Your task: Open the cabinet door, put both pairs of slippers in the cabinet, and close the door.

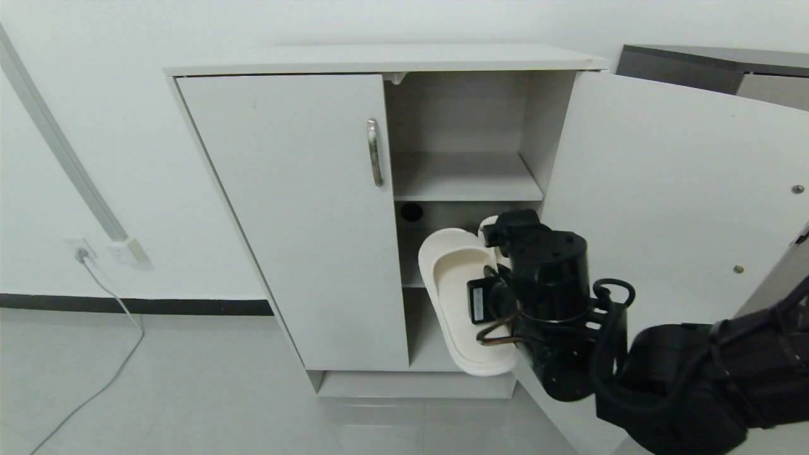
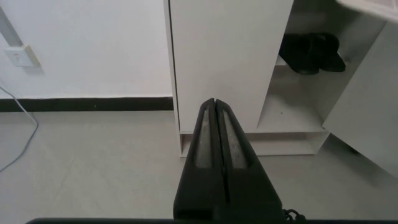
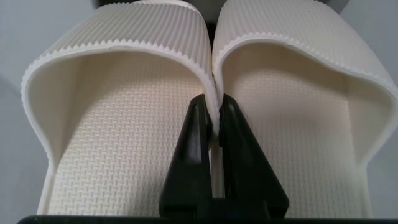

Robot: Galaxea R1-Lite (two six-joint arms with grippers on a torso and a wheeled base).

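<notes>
We see the right claw point(image 3: 214, 109) pinching the white slippers' point(image 1: 455, 284) adjoining inner edges before the cabinet's point(image 1: 284, 221) open half; the left claw point(image 2: 214, 107) is closed.

Head: down onto cabinet point(image 1: 291, 215); left wrist: low, same cabinet; right wrist: close on slippers point(image 3: 112, 143).

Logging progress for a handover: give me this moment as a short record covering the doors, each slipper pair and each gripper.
Doors: left door closed; right door swung open.
White slippers: pinched together by their inner edges in the right gripper, before the open side.
Black slippers: inside, on the lower shelf.
Left gripper: shut, holding nothing.
Remaining: white pair in, door closed.
</notes>
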